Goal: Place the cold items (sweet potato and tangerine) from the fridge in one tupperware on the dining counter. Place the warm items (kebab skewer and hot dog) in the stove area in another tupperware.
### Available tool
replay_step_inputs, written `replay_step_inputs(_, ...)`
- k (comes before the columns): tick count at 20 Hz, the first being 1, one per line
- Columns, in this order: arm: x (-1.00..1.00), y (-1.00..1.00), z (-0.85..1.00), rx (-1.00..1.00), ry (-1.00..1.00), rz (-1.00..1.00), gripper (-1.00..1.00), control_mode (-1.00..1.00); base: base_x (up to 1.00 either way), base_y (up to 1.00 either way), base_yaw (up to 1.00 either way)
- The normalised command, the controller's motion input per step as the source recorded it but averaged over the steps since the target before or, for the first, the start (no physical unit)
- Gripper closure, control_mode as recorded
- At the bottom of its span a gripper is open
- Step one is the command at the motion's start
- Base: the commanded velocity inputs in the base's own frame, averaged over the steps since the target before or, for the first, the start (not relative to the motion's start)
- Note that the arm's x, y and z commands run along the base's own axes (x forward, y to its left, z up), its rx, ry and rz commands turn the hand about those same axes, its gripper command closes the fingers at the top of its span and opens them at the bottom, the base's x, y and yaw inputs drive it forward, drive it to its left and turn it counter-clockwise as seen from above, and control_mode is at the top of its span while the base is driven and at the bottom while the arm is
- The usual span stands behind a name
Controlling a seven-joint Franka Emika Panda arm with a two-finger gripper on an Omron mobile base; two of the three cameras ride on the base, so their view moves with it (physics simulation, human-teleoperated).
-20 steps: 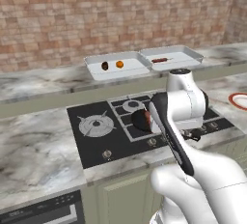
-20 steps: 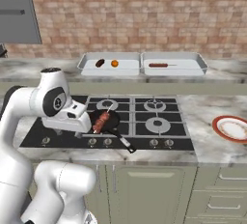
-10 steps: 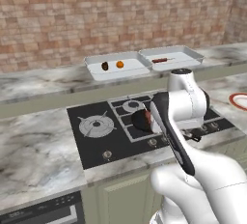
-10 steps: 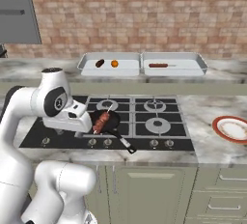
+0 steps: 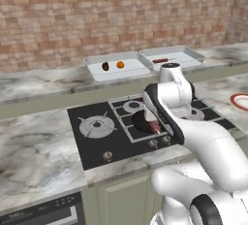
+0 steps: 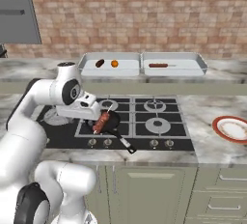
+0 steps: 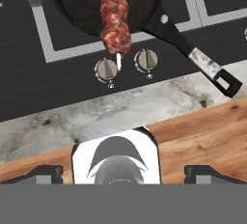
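A: Step in hand, we judge: picking the kebab skewer of reddish-brown meat chunks on a thin stick (image 6: 101,122) out of the small black frying pan (image 6: 112,120) on the flat black cooktop stove (image 6: 144,121). The gripper (image 7: 123,170) hovers just above it, its tips spread as wide as they go, nothing between them.

B: To do it well, we'd come straight down, centre on the meat rather than the stick, close across the narrow side, and keep clear of the pan rim and handle.

A: Left to right on the far worktop: left pale grey-white rectangular tupperware tray (image 6: 110,71) has the dark brown lumpy sweet potato (image 6: 100,63) and the bright orange tangerine (image 6: 114,63); right tray (image 6: 173,68) has a thin reddish sausage-like item, likely the hot dog (image 6: 158,65).

B: View differences: the hand view shows the stick end poking toward the two stove knobs; the right base view shows more of the orange-rimmed white plate (image 6: 232,128). In the left base view the arm hides most of the pan.
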Motion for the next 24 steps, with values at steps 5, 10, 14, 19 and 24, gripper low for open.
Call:
replay_step_inputs(5,1.00,0.00,-0.16,0.00,0.13,0.00,-1.00,-1.00,0.00,0.00,0.00)
replay_step_inputs(10,1.00,-0.15,-0.35,0.00,0.08,-0.06,-1.00,-1.00,0.00,0.00,0.00)
replay_step_inputs(14,1.00,-0.16,-0.57,0.00,0.00,-0.11,-1.00,-1.00,0.00,0.00,0.00)
replay_step_inputs(19,0.64,0.02,-0.43,0.00,-0.01,-0.02,-1.00,-1.00,0.00,0.00,0.00)
replay_step_inputs(24,0.02,0.00,-0.33,0.00,0.04,0.00,-1.00,-1.00,0.00,0.00,0.00)
